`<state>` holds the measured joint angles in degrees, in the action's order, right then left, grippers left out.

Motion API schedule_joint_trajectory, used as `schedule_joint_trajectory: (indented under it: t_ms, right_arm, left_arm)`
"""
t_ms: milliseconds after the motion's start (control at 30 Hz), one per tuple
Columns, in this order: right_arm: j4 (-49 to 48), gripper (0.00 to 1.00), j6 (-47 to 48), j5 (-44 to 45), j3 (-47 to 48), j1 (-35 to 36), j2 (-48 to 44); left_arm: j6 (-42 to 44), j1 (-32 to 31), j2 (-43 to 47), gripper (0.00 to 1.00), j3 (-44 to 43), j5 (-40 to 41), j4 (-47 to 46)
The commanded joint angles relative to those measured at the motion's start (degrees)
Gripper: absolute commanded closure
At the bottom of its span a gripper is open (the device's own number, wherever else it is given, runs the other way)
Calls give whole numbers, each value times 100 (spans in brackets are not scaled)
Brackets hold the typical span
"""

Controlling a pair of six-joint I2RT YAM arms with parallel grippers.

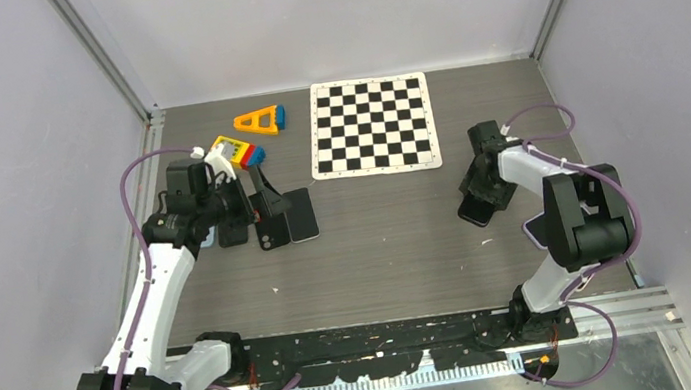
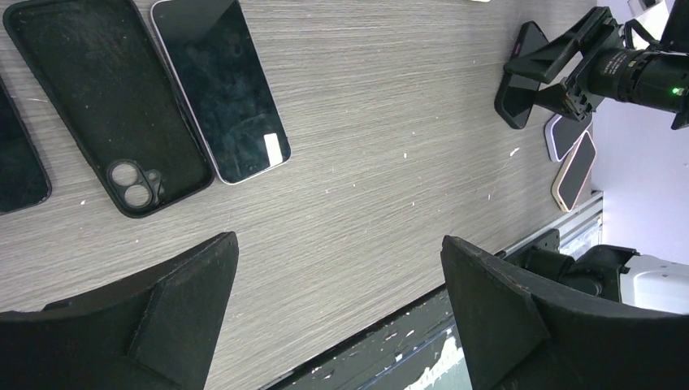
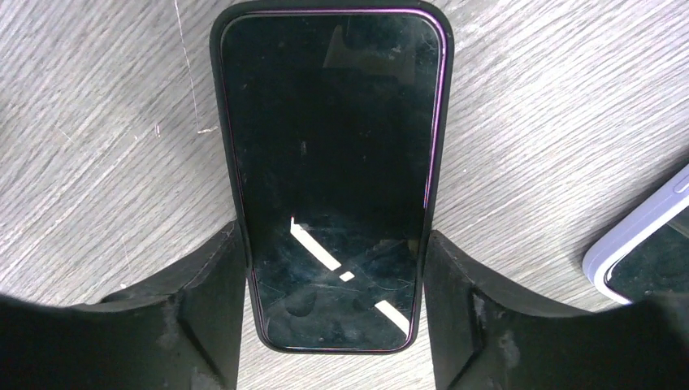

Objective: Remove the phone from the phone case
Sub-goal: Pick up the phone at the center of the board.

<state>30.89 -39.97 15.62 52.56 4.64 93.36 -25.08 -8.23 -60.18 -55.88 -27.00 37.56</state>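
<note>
Top external: right gripper (image 1: 484, 192) is sitting low over the right side of the table (image 1: 402, 268), with the phone case (image 1: 476, 210) under its fingers. A second handset (image 1: 534, 228) is lying just beside it, partly under the right arm. Left gripper (image 1: 226, 213) is hanging over the left side, near an empty black case (image 1: 270, 230) and a bare phone (image 1: 302, 214) lying side by side. Checkerboard (image 1: 373, 126) and coloured toy blocks (image 1: 237, 152) are sitting further back.

Left wrist: left gripper (image 2: 337, 325) is standing wide, both fingers (image 2: 146, 325) well apart with nothing between them but tabletop. Empty black case (image 2: 106, 106) is lying inside-up with its camera cutout showing, touching or nearly touching the bare phone (image 2: 219, 89), which is screen-up. A third dark slab (image 2: 16, 154) is getting cut off at the left edge. Far across, the right gripper (image 2: 561, 81) is showing with the phone case (image 2: 516, 97) at its tips. Two more handsets (image 2: 573, 166) are lying just beside it.

Right wrist: phone (image 3: 333, 162) is seated in the phone case (image 3: 225, 122), screen up, flat on the table. Right gripper (image 3: 335, 301) is pinching the case across its two long sides near the near end (no gap visible at either finger (image 3: 211, 301)). A lavender-edged handset (image 3: 642, 244) is poking in at the right edge.
</note>
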Motion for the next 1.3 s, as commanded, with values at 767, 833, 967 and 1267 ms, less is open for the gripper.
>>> schedule_joint_trajectory:
  t_ms: [767, 833, 967, 1267]
  right_arm:
    - [-3510, 67, -705, -2927, -1332, 2755, -2585]
    - [-3456, 68, -506, -2919, -1041, 3123, -2448]
    - [-3405, 69, -158, -2987, -356, 3659, -1886]
    - [-3459, 70, -433, -3183, 843, 4005, -473]
  left_arm:
    - [-3067, 20, -63, 4, 1313, -1910, -3956]
    - [-3127, 2, -90, 3, 1266, -1955, -4185]
    - [-2786, -38, -372, 4, 1074, -1840, -3824]
    - [-2099, -408, -1000, 8, 652, -922, -2904]
